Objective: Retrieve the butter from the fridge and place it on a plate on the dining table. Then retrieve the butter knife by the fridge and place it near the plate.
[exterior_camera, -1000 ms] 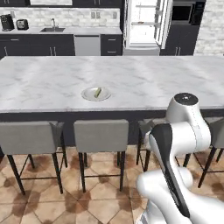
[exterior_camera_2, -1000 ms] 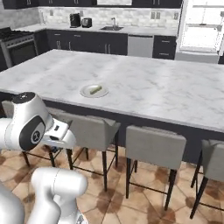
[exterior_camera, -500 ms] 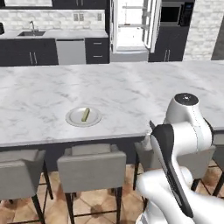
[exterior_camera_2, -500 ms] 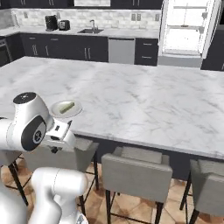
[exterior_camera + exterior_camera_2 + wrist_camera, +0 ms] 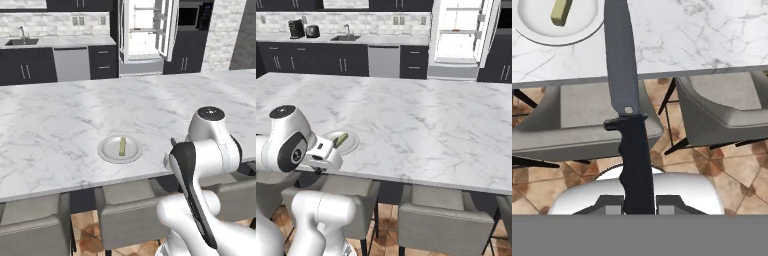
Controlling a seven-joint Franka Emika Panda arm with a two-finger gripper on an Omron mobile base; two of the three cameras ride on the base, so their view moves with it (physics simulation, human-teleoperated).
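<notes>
The butter (image 5: 122, 146) lies on the round white plate (image 5: 106, 151) near the front edge of the marble dining table (image 5: 55, 115). From the right base camera the butter (image 5: 342, 139) and plate (image 5: 354, 145) sit just beyond my hand. My gripper (image 5: 638, 202) is shut on the black handle of the butter knife (image 5: 621, 65). The dark blade points up toward the table edge, right of the plate (image 5: 582, 22) and butter (image 5: 561, 12). The knife hangs over the seats and the table edge, higher than the table top. The fridge (image 5: 145, 30) stands open at the back, its white inside showing.
Grey seats (image 5: 587, 112) (image 5: 727, 102) line the near side of the table (image 5: 431, 125), over a brown tiled floor. Dark cabinets, a sink and a dishwasher (image 5: 72, 62) run along the back wall. The fridge (image 5: 461, 35) is at the right base view's upper right.
The whole picture has shifted as the base drove: the table and plate now stand closer and further right in the left base view. The gripper stays shut on the knife.
</notes>
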